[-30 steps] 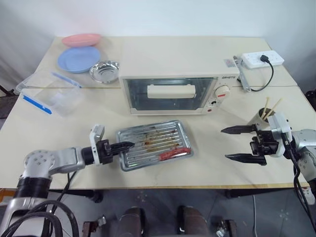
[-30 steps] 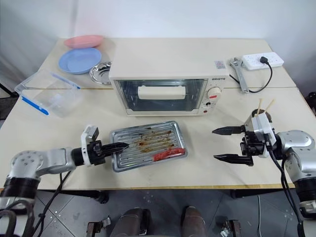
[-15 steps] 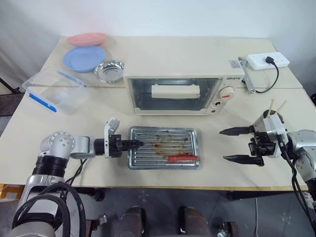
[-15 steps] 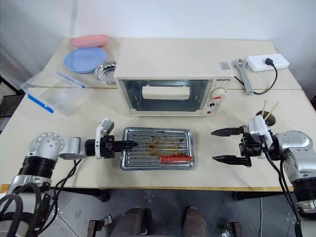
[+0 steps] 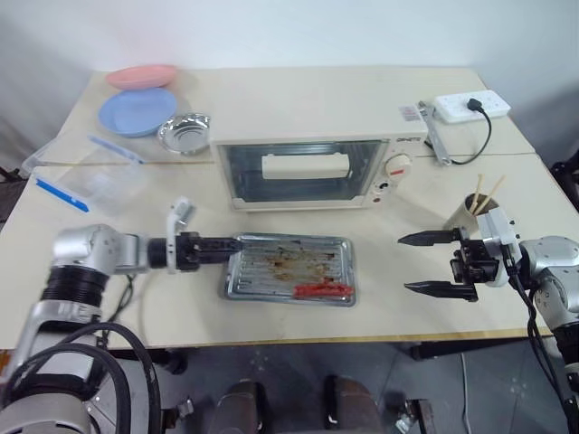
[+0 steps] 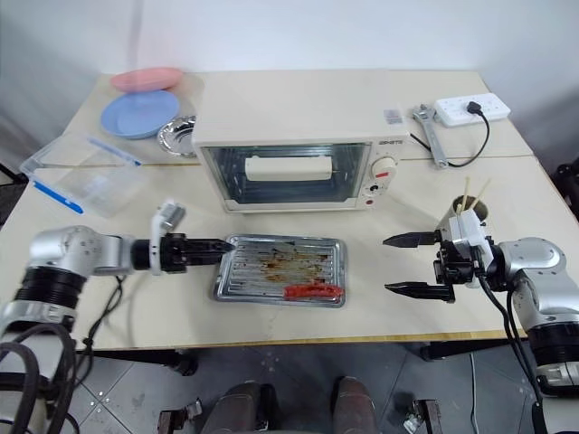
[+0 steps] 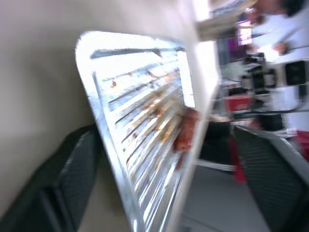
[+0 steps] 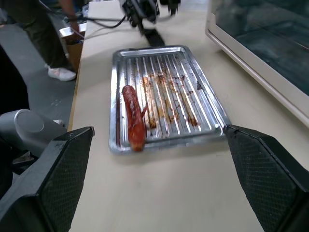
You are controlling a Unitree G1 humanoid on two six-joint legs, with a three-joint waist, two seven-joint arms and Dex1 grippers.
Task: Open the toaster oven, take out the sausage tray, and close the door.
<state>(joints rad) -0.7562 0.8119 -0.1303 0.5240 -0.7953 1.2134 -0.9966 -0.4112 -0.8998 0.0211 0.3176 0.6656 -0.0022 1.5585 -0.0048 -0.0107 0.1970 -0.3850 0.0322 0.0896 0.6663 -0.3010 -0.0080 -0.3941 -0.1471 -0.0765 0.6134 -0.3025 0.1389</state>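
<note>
Now I am seeing the sausage tray (image 6: 280, 269) lying flat on the desk (image 6: 298, 95) near its front edge, before the toaster oven (image 6: 298, 163), whose door (image 6: 276, 174) is closed. My left gripper (image 6: 217, 246) is spread at the tray's left rim. My right gripper (image 6: 404, 265) is hanging spread, well apart.
</note>
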